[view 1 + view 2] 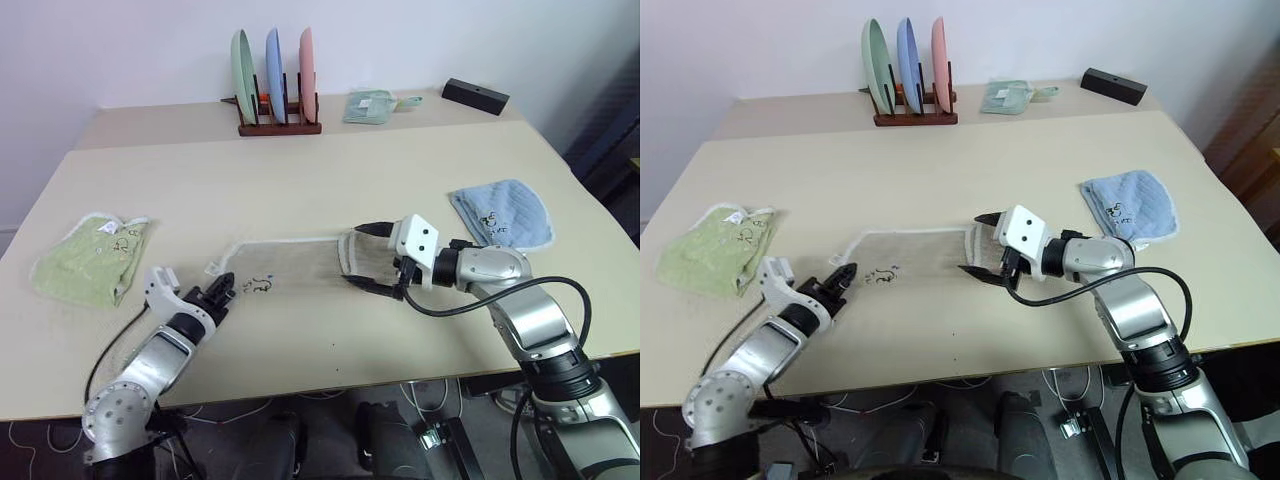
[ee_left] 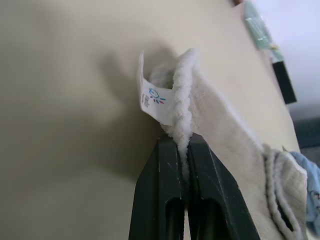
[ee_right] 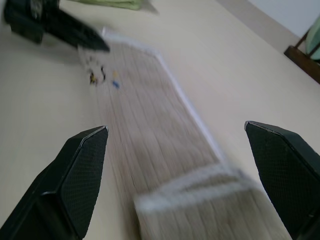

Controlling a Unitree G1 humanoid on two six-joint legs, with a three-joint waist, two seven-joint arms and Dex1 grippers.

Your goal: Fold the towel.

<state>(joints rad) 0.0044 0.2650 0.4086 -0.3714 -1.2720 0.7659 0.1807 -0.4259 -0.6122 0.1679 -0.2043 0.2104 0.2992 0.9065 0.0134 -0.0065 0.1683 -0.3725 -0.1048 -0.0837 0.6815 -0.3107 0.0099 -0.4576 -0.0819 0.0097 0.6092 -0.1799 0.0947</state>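
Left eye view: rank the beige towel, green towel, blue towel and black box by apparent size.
1. Beige towel, largest.
2-3. Green towel and blue towel look alike; not ranked.
4. Black box, smallest, though it sits farthest from the camera.

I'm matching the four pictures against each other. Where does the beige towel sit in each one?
Left eye: towel mid-table, between both grippers.
Right eye: towel mid-table again.
Left wrist: its edge pinched in the left gripper.
Right wrist: running between the open right gripper's fingers.
Shared landmark: embroidered motif.

Towel (image 2: pixel 225 145) edge hidden between left tool (image 2: pixel 184 150) fingers.
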